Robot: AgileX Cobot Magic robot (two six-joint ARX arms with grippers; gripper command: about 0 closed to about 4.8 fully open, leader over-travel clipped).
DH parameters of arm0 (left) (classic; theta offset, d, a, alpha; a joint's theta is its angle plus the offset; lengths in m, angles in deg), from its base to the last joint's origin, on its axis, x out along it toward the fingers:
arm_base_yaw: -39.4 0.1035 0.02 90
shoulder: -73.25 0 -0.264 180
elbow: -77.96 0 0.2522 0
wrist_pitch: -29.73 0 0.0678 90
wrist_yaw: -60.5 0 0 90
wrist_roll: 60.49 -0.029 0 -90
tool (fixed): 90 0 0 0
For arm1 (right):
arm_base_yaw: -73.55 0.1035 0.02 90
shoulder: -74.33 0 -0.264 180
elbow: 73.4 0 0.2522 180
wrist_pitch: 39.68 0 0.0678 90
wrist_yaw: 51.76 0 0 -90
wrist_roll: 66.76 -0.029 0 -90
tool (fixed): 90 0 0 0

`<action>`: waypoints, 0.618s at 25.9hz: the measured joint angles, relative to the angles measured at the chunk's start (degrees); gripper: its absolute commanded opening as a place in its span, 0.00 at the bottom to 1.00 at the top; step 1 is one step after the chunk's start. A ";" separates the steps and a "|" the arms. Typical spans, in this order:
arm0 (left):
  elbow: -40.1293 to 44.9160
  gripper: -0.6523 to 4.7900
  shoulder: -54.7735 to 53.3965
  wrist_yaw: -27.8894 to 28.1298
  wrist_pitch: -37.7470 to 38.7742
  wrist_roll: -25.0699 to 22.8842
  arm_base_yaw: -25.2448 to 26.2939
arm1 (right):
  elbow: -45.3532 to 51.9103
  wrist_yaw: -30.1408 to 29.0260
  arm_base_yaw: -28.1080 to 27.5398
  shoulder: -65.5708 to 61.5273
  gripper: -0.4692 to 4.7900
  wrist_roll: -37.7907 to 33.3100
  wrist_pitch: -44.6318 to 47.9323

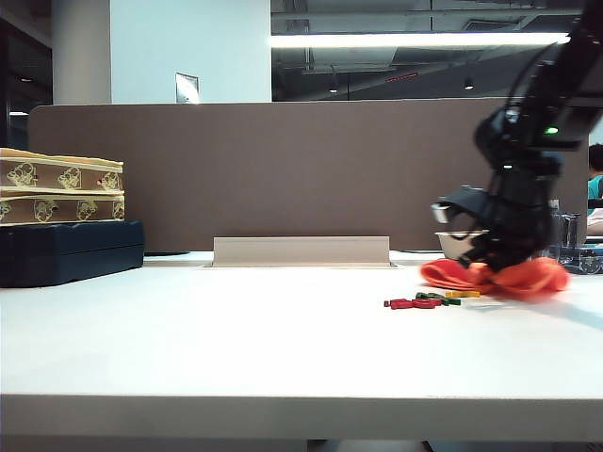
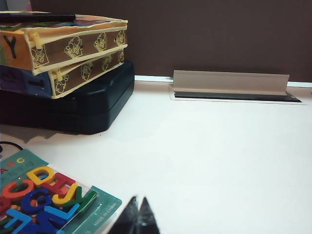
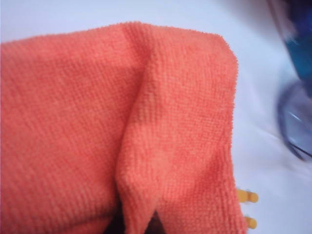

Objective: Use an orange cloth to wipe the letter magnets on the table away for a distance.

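On orange cloth [image 1: 528, 279], right claw [image 1: 499, 262] pinched.

letter pack [image 2: 53, 202] — "ABC", "MADE IN CHINA"

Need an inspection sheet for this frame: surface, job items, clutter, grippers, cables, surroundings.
Surface: smooth white table, dry, no spills seen.
Job's things: fuzzy orange cloth bunched on the table at right, under the right gripper; small red, green and yellow letter magnets scattered just in front of it, a yellow piece at the cloth's edge.
Clutter: two patterned boxes stacked on a dark blue case at left; packet of coloured plastic letters; glass items at far right.
Grippers: right gripper shut on the cloth; left gripper shut, empty, near the packet.
Cables: black cables along the right arm.
Surroundings: brown partition panel, ceiling strip light.
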 measured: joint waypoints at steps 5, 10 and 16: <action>0.00 0.12 0.00 0.00 0.00 0.00 0.00 | -0.02 -1.33 -4.68 0.04 0.09 -1.62 0.02; 0.00 0.12 0.00 0.00 0.02 0.00 0.00 | 0.00 -6.51 -8.20 0.15 0.09 -5.31 0.39; 0.00 0.11 0.00 0.02 0.76 0.00 0.00 | 0.74 -12.72 -6.95 2.47 0.09 -8.83 -1.16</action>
